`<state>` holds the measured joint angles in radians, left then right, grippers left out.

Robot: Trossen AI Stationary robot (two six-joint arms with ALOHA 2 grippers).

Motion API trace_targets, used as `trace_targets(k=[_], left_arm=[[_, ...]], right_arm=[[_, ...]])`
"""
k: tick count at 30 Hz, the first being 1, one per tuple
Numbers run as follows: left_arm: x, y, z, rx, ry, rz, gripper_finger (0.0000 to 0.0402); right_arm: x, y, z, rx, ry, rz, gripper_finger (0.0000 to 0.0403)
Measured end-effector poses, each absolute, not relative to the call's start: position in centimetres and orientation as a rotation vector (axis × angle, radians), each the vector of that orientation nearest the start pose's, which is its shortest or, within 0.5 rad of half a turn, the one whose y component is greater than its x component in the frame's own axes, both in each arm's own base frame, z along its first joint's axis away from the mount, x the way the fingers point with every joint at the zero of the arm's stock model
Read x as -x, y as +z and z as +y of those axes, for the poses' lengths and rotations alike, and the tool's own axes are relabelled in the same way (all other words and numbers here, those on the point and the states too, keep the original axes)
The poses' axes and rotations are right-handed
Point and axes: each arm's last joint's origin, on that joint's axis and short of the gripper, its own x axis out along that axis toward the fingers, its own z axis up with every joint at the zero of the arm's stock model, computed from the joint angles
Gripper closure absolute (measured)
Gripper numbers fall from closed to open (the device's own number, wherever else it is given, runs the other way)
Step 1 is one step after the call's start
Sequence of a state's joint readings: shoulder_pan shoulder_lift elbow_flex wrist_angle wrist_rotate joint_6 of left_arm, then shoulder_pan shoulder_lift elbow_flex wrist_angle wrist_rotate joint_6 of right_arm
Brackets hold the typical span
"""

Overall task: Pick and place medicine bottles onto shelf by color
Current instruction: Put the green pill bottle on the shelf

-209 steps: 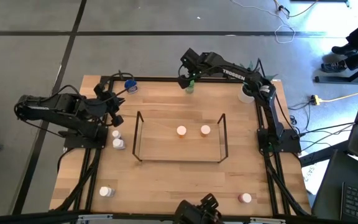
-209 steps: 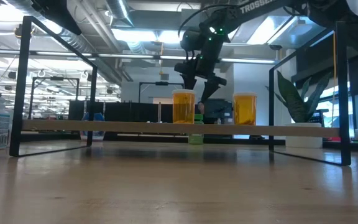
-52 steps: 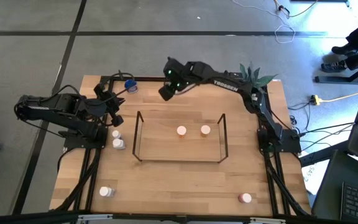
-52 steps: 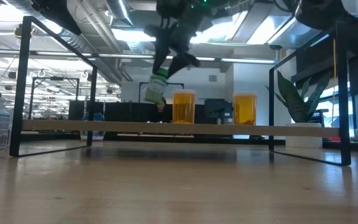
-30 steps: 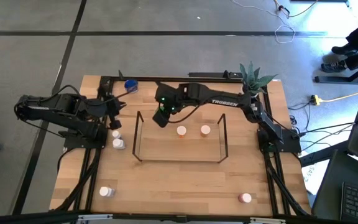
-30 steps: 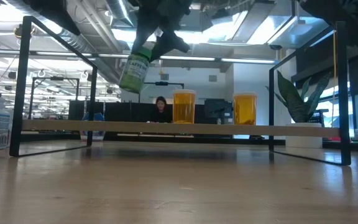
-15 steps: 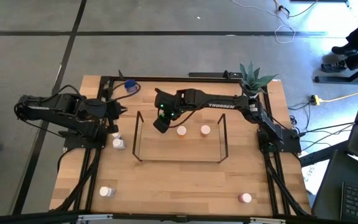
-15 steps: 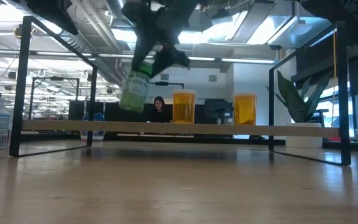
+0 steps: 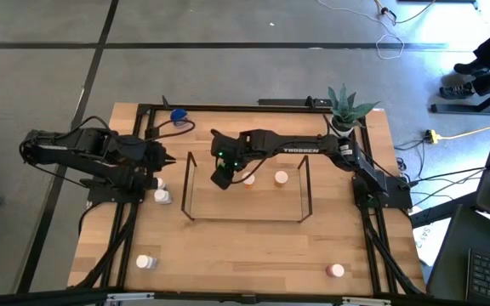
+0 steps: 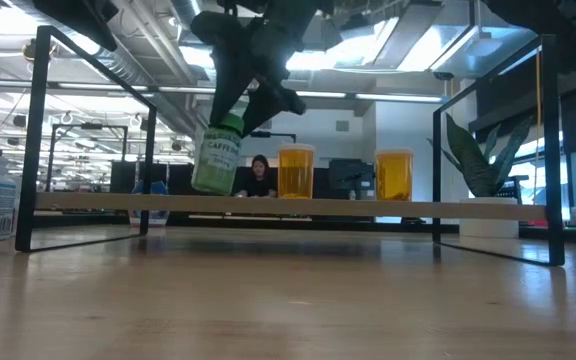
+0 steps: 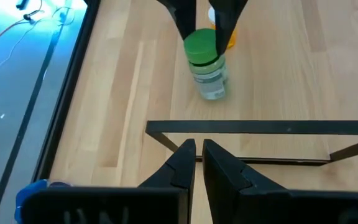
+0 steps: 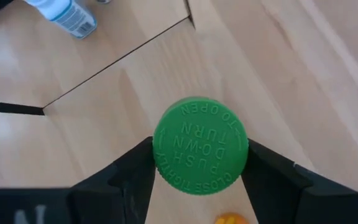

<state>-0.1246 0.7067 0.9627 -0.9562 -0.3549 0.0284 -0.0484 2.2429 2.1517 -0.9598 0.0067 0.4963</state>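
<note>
Seen from above, the right claw (image 9: pixel 222 176) is clamped on the green-capped bottle (image 9: pixel 220 178) over the shelf (image 9: pixel 188 189). At surface level, the bottle (image 10: pixel 216 155) hangs below it, nearly upright, cap up. Left claw (image 11: pixel 196 163): fingers together.

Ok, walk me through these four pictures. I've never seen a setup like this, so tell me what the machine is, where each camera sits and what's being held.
It's a two-armed robot at a wooden table. One camera looks straight down, one sits at table height, and one rides on each wrist. The right gripper holds a green-capped bottle by its cap, over the wire shelf, left of two white-capped orange bottles standing there. The right wrist picture looks down on that cap, pinched between the fingers. The left gripper waits shut near the table's left edge, empty. Other bottles stand around the table: white-capped bottles, a blue-capped one, a pink-capped one. A potted plant sits at a corner.
</note>
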Motion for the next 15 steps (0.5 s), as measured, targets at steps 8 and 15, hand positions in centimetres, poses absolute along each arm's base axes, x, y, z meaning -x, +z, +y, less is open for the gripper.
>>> trace_targets(k=[8, 15], left_arm=[[-11.4, 33.38, -0.42, -0.173, 0.217, 0.683, 0.0376], [-11.44, 33.42, -0.45, -0.145, 0.216, 0.675, 0.0376]], right_arm=[[-48.13, 26.36, -2.23, -0.445, -0.292, 1.021, 0.0189], [-48.13, 26.35, -1.97, -0.42, -0.275, 1.026, 0.0189]])
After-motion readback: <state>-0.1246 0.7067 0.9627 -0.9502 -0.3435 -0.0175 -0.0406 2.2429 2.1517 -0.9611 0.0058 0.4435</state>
